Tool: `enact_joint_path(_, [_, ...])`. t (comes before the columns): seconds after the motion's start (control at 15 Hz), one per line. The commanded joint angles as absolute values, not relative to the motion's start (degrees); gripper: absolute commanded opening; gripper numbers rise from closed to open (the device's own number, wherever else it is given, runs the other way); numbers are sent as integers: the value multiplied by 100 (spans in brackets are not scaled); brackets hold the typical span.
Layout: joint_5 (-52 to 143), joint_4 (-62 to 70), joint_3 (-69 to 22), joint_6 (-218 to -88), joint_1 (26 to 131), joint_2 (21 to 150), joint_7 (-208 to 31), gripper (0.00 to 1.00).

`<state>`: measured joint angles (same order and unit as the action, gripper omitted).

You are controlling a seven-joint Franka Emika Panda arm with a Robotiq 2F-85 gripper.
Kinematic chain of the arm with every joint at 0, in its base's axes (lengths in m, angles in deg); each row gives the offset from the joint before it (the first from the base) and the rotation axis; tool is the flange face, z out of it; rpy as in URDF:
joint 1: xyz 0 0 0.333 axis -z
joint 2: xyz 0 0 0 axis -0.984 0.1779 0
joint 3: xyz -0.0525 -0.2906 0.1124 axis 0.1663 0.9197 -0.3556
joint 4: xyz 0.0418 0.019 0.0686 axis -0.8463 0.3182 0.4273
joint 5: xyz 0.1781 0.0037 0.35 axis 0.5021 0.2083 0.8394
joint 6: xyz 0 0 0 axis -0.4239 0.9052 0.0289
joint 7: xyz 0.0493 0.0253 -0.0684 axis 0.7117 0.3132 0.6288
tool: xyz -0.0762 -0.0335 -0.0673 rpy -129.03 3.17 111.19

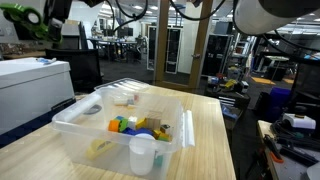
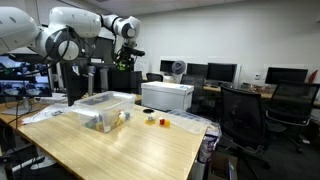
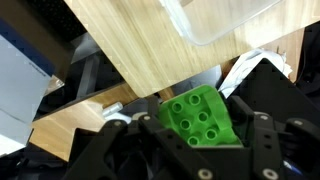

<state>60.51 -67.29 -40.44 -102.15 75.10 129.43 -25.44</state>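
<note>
**A:** What are the jaws doing?

**B:** They are pinching a green block, one jaw on each side. Its studded face is turned toward the wrist camera.

**A:** Where is that block?

**B:** It is held high in the air at the end of the white arm, well apart from the bin. In the wrist view the wooden desk and its edge lie beyond it.

**A:** Which bin?

**B:** A clear plastic bin standing on the desk, with coloured blocks inside. A white cup is at its near wall. I cannot tell whether the cup is inside or just in front.

**A:** Anything else nearby?

**B:** A white lidded box stands beside the desk.
</note>
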Motion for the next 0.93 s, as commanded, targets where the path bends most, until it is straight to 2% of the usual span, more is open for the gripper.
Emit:
enact_joint_path(0.0, [5941,-6671,-3897,-9612,7512,12944,-2881,45])
enact_joint_path(0.6, [6418,-6234,-4027,-7635,7846,12976,-4017,45])
enact_joint_path(0.67, [6385,-6833,-4030,-7263,7805,13348,-4269,45])
enact_joint_path(0.73, [6410,-6249,-3997,-7330,7873,13070,-4386,45])
enact_joint_path(0.87, [6435,-6208,-3997,-7082,7936,13175,-4743,45])
